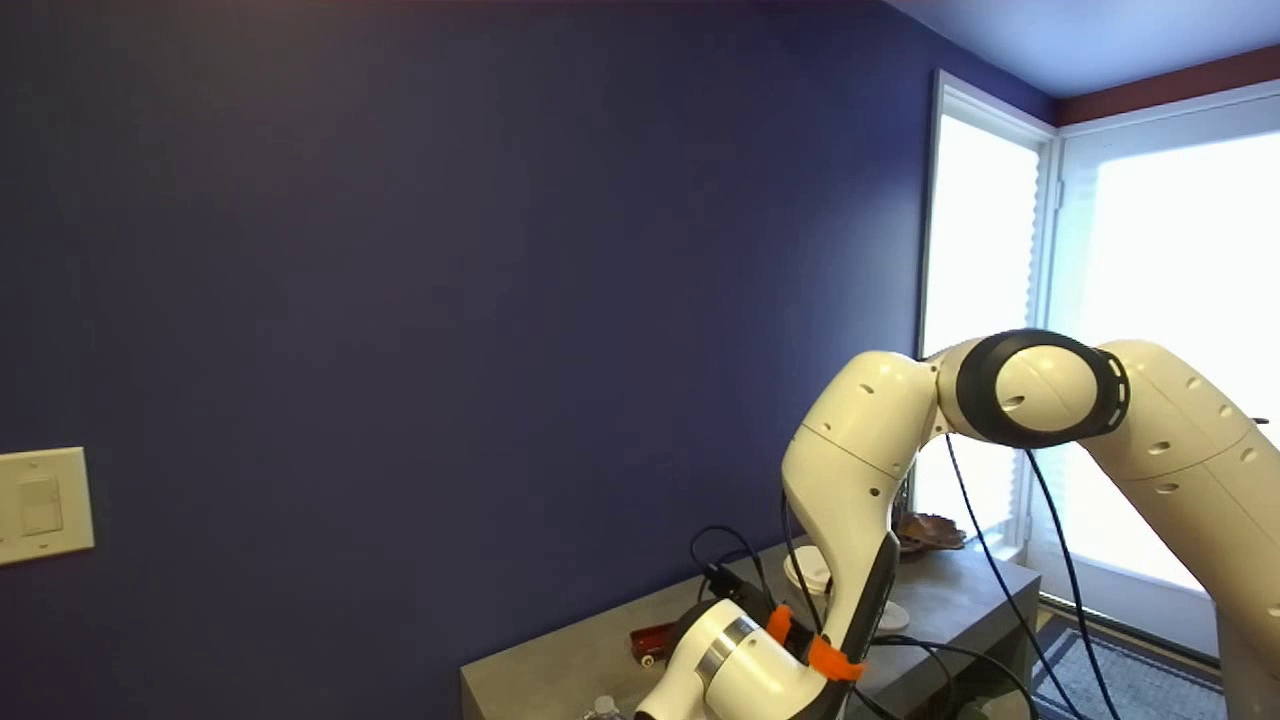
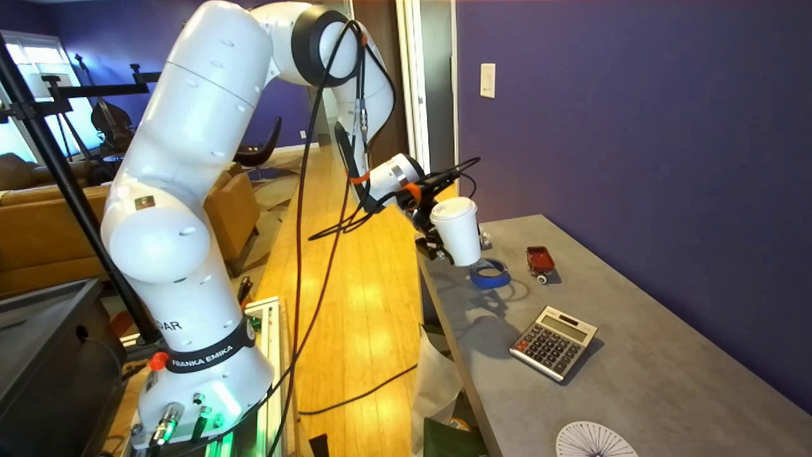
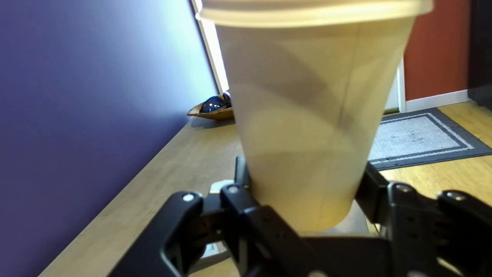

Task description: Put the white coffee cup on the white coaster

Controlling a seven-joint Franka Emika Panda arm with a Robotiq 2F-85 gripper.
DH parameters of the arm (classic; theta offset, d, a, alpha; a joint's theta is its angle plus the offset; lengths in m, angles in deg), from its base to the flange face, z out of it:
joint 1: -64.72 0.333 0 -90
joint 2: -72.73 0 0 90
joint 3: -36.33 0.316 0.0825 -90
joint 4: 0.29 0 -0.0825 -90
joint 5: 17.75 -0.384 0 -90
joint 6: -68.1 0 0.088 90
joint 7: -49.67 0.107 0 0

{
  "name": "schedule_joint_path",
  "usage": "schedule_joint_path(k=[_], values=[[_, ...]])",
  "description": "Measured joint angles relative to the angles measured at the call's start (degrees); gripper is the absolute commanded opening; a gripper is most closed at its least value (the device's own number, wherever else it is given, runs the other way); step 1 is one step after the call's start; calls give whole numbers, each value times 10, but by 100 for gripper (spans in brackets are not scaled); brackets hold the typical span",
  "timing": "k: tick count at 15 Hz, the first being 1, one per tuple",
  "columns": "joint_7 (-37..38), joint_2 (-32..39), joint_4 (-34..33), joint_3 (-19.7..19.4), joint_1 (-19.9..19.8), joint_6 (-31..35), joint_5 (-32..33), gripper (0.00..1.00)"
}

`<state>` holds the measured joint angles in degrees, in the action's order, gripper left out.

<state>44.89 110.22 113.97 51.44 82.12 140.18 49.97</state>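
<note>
Above the tabletop (image 2: 672, 355) and well apart from the coaster (image 2: 595, 440), hold the cup (image 2: 461, 238) steady, with the jaws clamped on the lower part of its body and the lid (image 2: 453, 208) on top. Probably at the carrying step, with placing not yet begun. Travel along the tabletop toward the coaster, in an exterior view partly cut off at the lower edge, with the calculator (image 2: 553, 343) between it and the tape (image 2: 490, 282). Stay high, to clear both with the cup's base and the jaws. Squeeze no harder than needed, for fear of denting the thin-looking, tapering walls; avoid jerks too, given so tall a load above so low a grip. Correct the slight lean apparent in an exterior view before coming down, checking against the wrist view. For aiming, rely little on the wrist view, with the cup filling its middle and the coaster not to be made out there. Centre the base over the coaster, then lower slowly, mindful of the risk of striking the tabletop with the jaws ahead of the cup. Part the jaws only with the base flat on the coaster, and back off straight and gently, to avoid dragging the cup off centre.
</note>
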Motion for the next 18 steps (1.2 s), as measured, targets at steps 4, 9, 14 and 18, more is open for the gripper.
schedule_joint_path(k=[4, 9, 14, 18], values=[[2, -3, 6, 0, -5, 2, 0, 66], [2, -2, 4, 0, -2, 2, 0, 41], [-17, -8, 2, -20, -37, 14, 5, 41], [-53, -21, 2, -57, -109, 62, 14, 41]])
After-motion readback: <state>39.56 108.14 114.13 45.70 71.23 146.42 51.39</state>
